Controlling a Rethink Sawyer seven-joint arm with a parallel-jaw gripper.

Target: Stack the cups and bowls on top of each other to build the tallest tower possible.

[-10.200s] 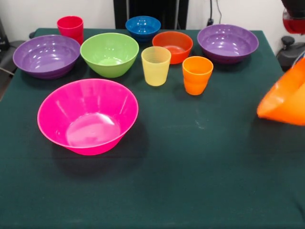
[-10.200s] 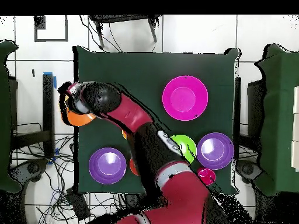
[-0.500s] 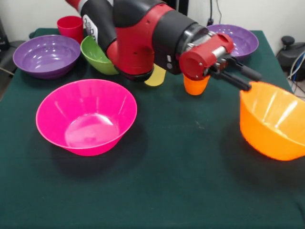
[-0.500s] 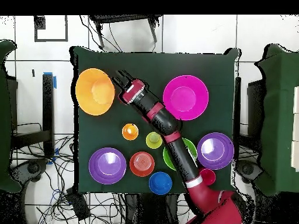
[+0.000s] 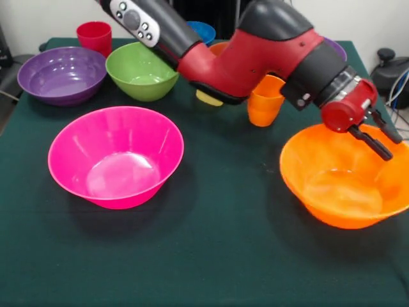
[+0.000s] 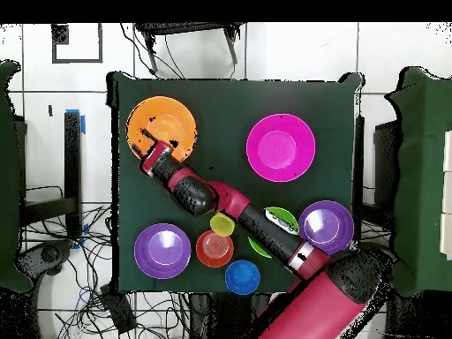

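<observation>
The red and black arm [image 5: 255, 51] covers most of the pale yellow ribbed tumbler [image 5: 208, 98] and the small orange-red bowl [image 5: 219, 48] — only slivers show. The large glossy orange bowl [image 5: 345, 176] runs off the front view's right edge, and the second purple bowl [image 5: 339, 48] peeks out behind the arm.

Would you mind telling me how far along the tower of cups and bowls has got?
Nothing is stacked yet: the pink bowl, green bowl, purple bowl and orange cup all sit singly on the table. In hand: the pincer is at the large orange bowl's rim. All the stacking remains.
</observation>
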